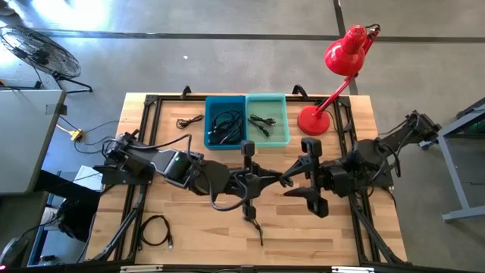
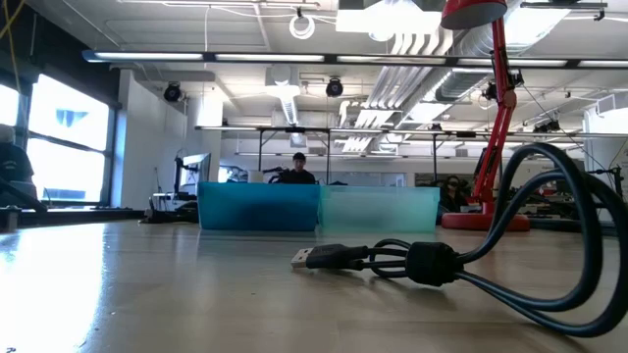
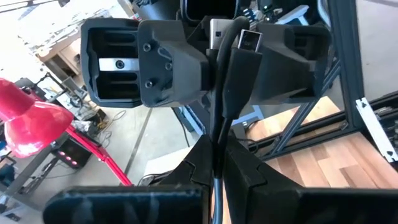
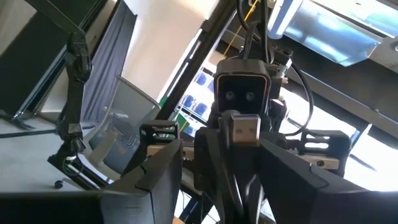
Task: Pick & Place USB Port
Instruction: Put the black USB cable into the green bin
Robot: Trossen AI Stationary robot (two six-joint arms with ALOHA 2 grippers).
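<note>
Red desk lamp (image 1: 333,83): base on the counter (image 1: 189,227), just beside the teal bin (image 1: 267,119). Floor fan (image 1: 38,51): on the floor, well apart from the lamp.

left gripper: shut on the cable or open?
Shut. In the left wrist view the fingers of the left gripper press together on the black USB cable, which runs out between them to its plug.

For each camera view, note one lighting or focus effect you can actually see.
High view: glare whitens the floor at the top left. Low view: the near cable is large and soft, and the ceiling lights are blown out. Left wrist view: the red lamp is blurred. Right wrist view: bright overexposed patch at the top right; the USB plug is sharp.
</note>
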